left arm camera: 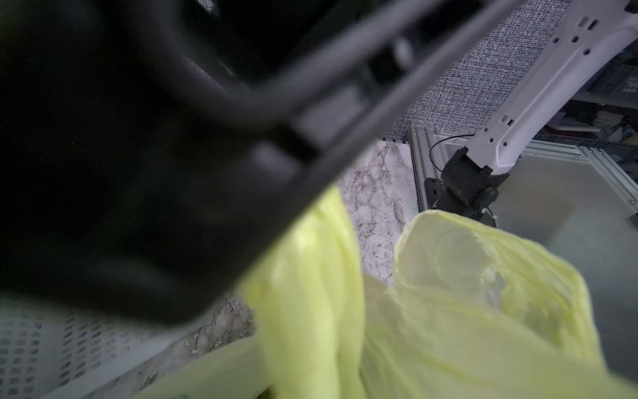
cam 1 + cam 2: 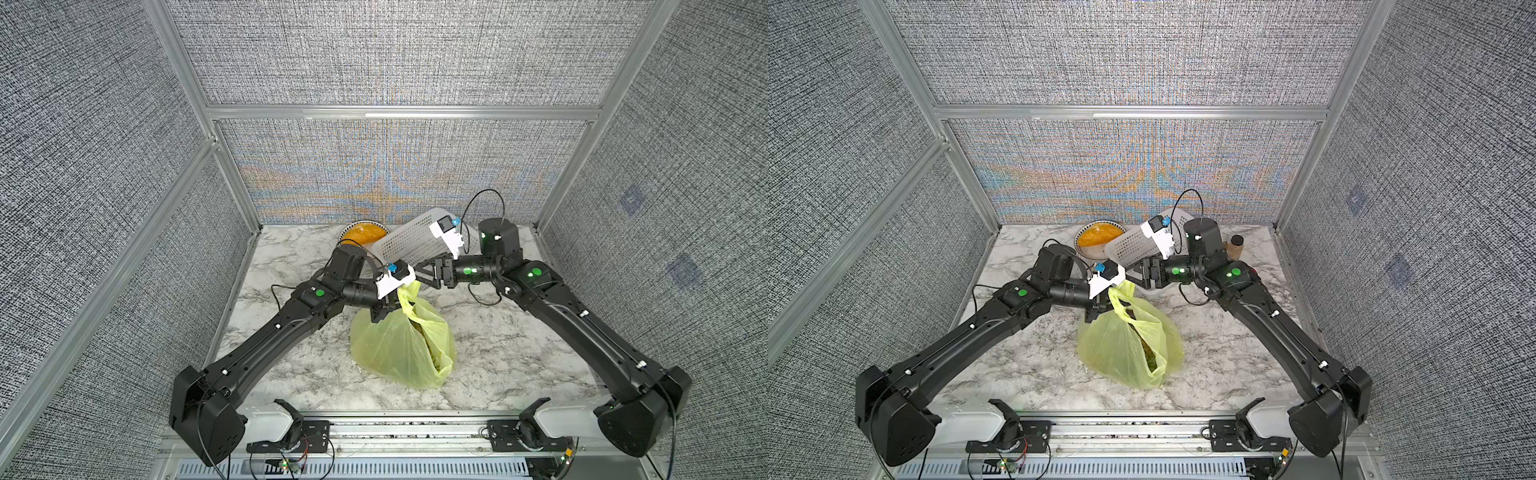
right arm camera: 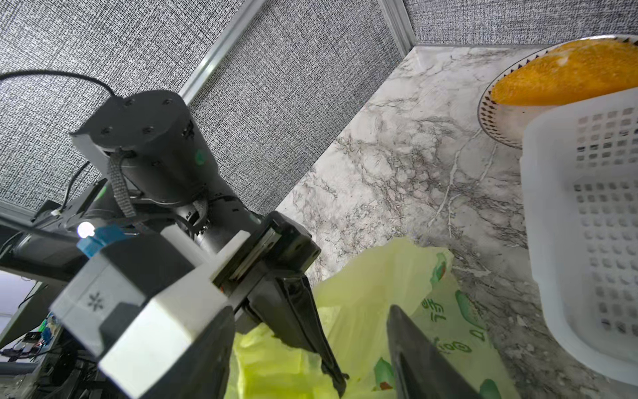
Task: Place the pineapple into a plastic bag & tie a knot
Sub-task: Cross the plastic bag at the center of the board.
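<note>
Left gripper [image 2: 387,310] is clamped tight on one handle [image 2: 409,293] of the bag [image 2: 395,349], pulling that strip up toward 12 o'clock from the bag's body. The bag sits mid-table [image 2: 519,353], its long axis running roughly 12 to 6, with the mouth gaping along its 3 o'clock side. No knot here yet.

Inside the bag, through that gap, is the dark green pineapple [image 2: 1145,347], so by my reading the loading is done and the tying is what's left.

Right gripper [image 2: 417,275] hangs with its jaws spread and nothing pinched. The raised handle's tip is just beside it at 6 o'clock, and the bag's slack far edge [image 2: 436,328] lies at 5 o'clock, lower down. That's the relation that matters: the right arm is the nearer one and would have to come down and in for the second handle.

At the back, at 11 o'clock from the bag, a bowl [image 2: 361,235] holds something orange. A white basket [image 2: 411,245] tilts over the bowl's rim and looks empty. A small jar [image 2: 1236,245] stands at 1 o'clock, contents unclear.
</note>
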